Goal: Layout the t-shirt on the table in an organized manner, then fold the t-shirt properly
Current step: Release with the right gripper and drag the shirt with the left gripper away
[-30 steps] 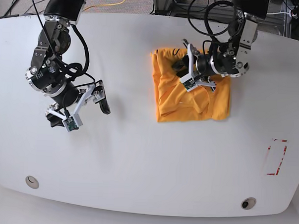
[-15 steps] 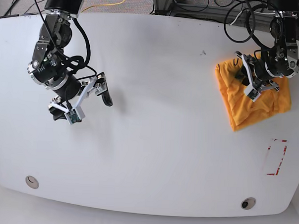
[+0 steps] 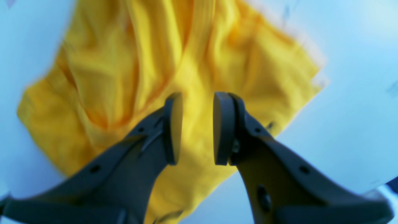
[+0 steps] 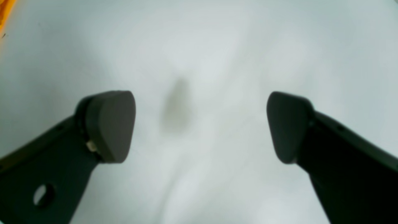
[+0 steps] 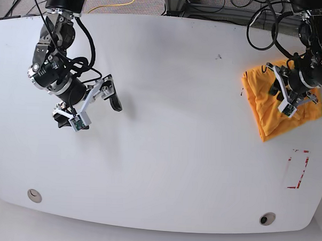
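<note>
Base view: bunched shirt (image 5: 268, 109) at right; left gripper (image 3: 194, 127) narrowly parted above it, right gripper (image 4: 199, 124) wide. We judge folding not done; next, keep working the shirt.

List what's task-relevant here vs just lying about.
Job:
t-shirt, bunched at the table's far right
table
left gripper, fingers slightly apart above the shirt
right gripper, open over bare table

Lying about:
red-marked rectangle
two grommet holes
</note>
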Robot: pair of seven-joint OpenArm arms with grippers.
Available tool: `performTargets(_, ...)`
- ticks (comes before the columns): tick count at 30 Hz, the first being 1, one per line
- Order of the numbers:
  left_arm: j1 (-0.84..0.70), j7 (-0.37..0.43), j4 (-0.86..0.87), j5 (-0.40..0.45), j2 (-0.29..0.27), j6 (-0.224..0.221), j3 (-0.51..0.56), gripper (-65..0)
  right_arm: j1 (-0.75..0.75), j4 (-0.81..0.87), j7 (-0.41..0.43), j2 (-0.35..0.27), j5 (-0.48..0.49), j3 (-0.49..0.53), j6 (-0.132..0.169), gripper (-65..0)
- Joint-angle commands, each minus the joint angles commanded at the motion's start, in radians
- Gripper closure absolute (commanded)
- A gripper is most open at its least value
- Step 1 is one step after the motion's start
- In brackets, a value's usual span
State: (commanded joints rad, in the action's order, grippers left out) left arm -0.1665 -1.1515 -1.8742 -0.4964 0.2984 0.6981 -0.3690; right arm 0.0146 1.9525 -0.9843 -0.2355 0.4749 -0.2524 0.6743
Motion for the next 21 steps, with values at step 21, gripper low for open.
performTargets(21, 0.025, -0.031, 0.071, 0.322, -0.269, 0.0, -0.017, -15.1, -0.005, 0.0, 0.0, -0.008, 0.041, -0.005, 0.002, -65.0)
